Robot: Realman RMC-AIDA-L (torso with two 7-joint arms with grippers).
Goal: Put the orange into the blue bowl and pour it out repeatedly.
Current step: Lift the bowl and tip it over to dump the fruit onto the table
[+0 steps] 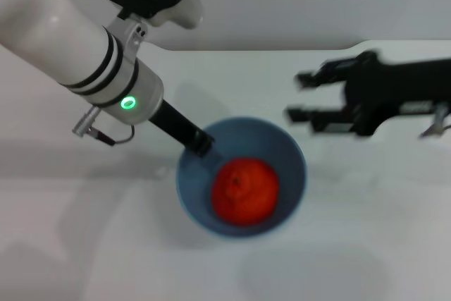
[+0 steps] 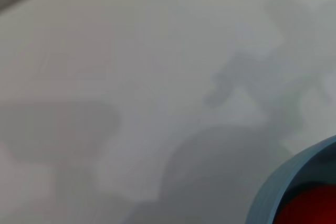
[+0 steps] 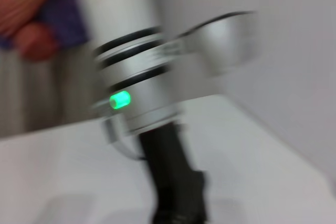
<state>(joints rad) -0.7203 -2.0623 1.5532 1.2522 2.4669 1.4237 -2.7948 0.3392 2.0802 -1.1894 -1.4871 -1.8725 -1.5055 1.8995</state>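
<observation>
The blue bowl (image 1: 292, 167) is in the middle of the head view with the orange (image 1: 244, 188) lying inside it. My left gripper (image 1: 200, 143) reaches down from the upper left and is shut on the bowl's far-left rim. The bowl's rim (image 2: 270, 192) and a bit of the orange (image 2: 310, 208) show in a corner of the left wrist view. My right gripper (image 1: 299, 96) is open and empty, hovering to the right of the bowl with its fingers pointing toward it.
The white table (image 1: 84, 244) runs all round the bowl, with its far edge against a grey wall. The right wrist view shows my left arm's wrist with a green light (image 3: 120, 99) and a person's hands (image 3: 29, 19) behind the table.
</observation>
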